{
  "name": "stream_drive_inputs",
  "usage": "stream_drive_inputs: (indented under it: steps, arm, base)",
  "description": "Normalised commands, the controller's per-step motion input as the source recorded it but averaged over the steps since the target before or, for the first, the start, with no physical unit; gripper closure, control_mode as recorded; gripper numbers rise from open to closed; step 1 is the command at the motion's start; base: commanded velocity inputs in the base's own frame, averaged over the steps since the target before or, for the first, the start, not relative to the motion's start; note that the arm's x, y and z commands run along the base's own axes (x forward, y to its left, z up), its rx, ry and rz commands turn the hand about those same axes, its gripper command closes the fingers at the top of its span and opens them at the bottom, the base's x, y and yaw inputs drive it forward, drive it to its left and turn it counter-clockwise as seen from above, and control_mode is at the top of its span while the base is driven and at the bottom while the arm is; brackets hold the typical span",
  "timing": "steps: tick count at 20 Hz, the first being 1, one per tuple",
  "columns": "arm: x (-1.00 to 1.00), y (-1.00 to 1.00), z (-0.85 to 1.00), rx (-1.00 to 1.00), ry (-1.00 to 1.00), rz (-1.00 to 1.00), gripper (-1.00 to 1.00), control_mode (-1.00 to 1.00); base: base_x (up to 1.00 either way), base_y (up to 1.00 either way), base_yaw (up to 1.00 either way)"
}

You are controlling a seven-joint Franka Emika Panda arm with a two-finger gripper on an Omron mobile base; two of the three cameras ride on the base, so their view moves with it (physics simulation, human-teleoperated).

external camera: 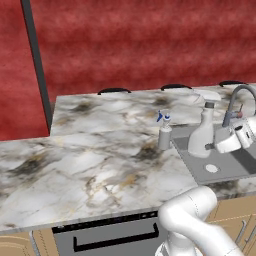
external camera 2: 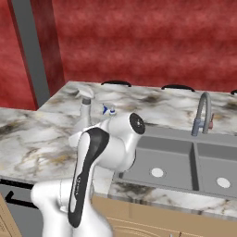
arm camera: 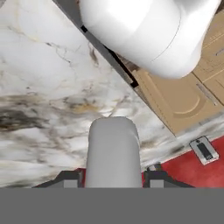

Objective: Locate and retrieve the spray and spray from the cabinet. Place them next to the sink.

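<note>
At the sink's (external camera: pixel 220 172) left rim, on the tabletop (external camera: pixel 90 160), stands the small spray w/ blue-tipped nozzle (external camera: pixel 164 131), upright. Just right of it, over the basin's left end, my hand (arm camera: pixel 113 177) is pinching the trigger-head spray (external camera: pixel 203 132), fingers pressed on its white body, bottle roughly upright. Faucet (external camera: pixel 236 102) rises further right, near the back edge. Tan cabinet doors (arm camera: pixel 183 94) sit below the tabletop's front edge.

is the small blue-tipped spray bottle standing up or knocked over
Upright. The blue-tipped spray bottle stands on its base on the marble counter at the sink's left edge, nozzle on top.
</note>
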Motion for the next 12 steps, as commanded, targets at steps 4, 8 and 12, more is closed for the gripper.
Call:
stream_drive_inputs:
  steps: [4, 8, 12]
  arm:
    - [-0.28, 0.02, -0.08, -0.05, -0.06, -0.38, 1.0, -1.0]
    - [-0.23, 0.0, -0.15, -0.06, 0.0, -0.38, 1.0, -1.0]
    - [-0.04, 0.0, -0.24, 0.0, 0.0, -0.47, 1.0, -1.0]
  base:
    - [0.0, 0.0, 0.0]
    - [0.0, 0.0, 0.0]
    - [0.0, 0.0, 0.0]
